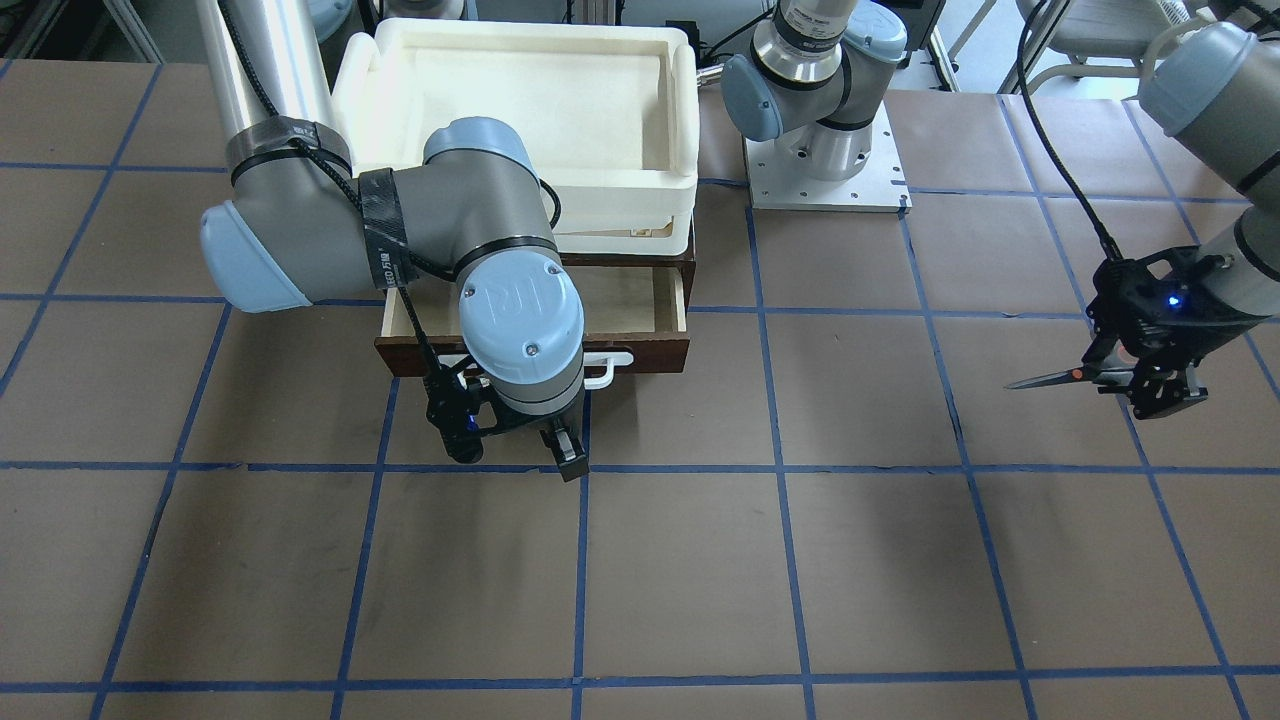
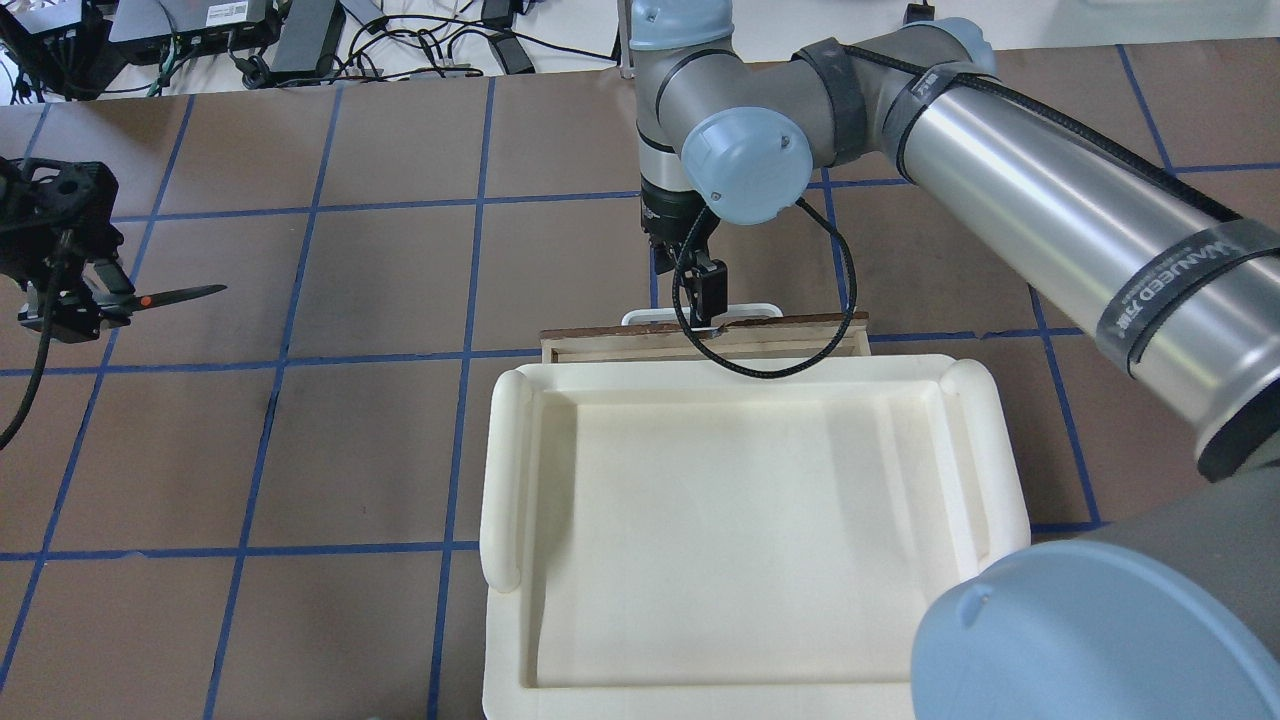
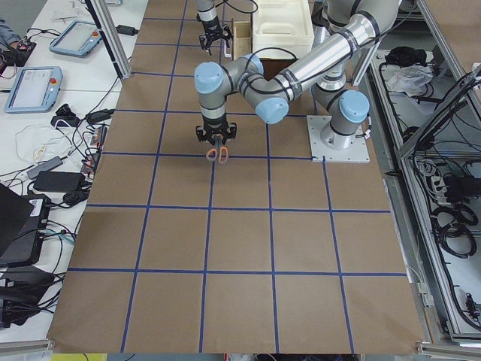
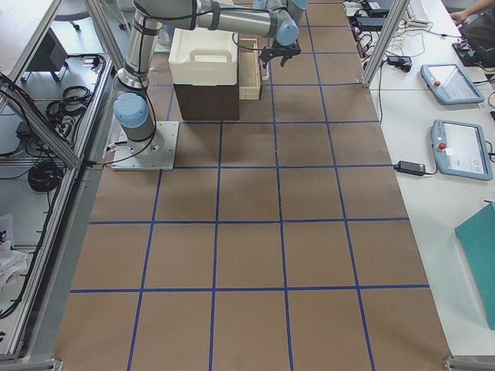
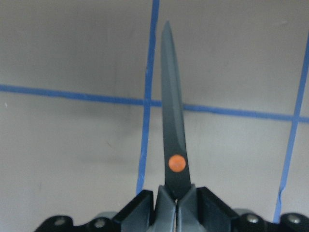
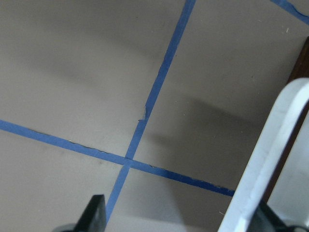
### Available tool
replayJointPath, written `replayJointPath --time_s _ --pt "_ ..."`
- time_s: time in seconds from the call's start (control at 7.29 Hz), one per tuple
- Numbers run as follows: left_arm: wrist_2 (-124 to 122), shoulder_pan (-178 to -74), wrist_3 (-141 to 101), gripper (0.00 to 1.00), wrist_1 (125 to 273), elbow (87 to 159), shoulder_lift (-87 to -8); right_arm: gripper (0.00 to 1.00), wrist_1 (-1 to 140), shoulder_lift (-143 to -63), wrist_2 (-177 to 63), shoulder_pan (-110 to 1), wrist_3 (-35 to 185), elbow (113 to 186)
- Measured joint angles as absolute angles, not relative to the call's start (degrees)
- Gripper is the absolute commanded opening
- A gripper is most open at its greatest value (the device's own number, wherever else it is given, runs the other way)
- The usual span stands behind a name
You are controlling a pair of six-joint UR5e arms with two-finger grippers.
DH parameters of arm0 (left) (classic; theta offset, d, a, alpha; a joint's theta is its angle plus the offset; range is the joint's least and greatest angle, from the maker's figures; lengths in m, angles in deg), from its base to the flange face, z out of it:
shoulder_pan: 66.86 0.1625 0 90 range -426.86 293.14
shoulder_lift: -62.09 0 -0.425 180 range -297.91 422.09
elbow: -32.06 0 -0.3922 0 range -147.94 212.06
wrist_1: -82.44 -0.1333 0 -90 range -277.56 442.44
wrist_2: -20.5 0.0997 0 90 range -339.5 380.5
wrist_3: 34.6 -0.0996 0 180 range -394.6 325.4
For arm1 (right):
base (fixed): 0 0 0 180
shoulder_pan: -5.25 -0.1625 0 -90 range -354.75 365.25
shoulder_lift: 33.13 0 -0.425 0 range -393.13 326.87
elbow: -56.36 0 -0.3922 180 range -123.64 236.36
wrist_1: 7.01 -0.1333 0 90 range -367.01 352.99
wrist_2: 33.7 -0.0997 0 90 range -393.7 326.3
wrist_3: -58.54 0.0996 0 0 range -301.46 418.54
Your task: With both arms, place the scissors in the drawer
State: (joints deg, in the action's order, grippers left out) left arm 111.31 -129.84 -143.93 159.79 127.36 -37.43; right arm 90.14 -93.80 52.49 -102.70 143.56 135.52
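Far left, the L pincer [image 2: 75, 305] is clamped on the scissors [image 2: 170, 296] by the handle end. It holds them level above the worktop [image 2: 350, 450], well apart from the drawer, prob. so the blades can lead the way in. Blades are closed, dark metal, tip pointing twd the middle. The orange pivot dot shows plainly; the loops stick out behind the grip.

Mid-table, the drawer [image 2: 790, 340] sticks out part-open from under the white foam tray [image 2: 510, 480], pale ply inside, dark front. The R pincer [image 2: 705, 300] hangs at its white loop handle [image 2: 745, 310], jaws spread, not gripping. The wrist cam shows the loop just inside one finger, so it looks placed to tug or steady the drawer.
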Motion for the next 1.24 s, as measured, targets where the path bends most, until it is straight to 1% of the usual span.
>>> replayJointPath --time_s 0.14,0.55,0.96,1.24 --pt "111.26 -134.61 -137.74 0.01 161.54 125.34 -37.41 1.00 90.17 -93.46 52.91 -102.65 143.32 135.14" --pt "110.85 -146.97 -127.89 0.00 162.01 123.10 -37.75 1.00 90.49 -92.54 53.26 -102.47 142.49 134.25" --pt "109.58 -151.63 -124.04 0.00 162.46 122.41 -37.37 1.00 92.42 -91.80 53.22 -102.30 142.15 134.01" --pt "109.46 -152.92 -123.59 0.00 162.82 122.04 -37.49 1.00 93.29 -91.25 53.22 -102.26 142.11 133.02"
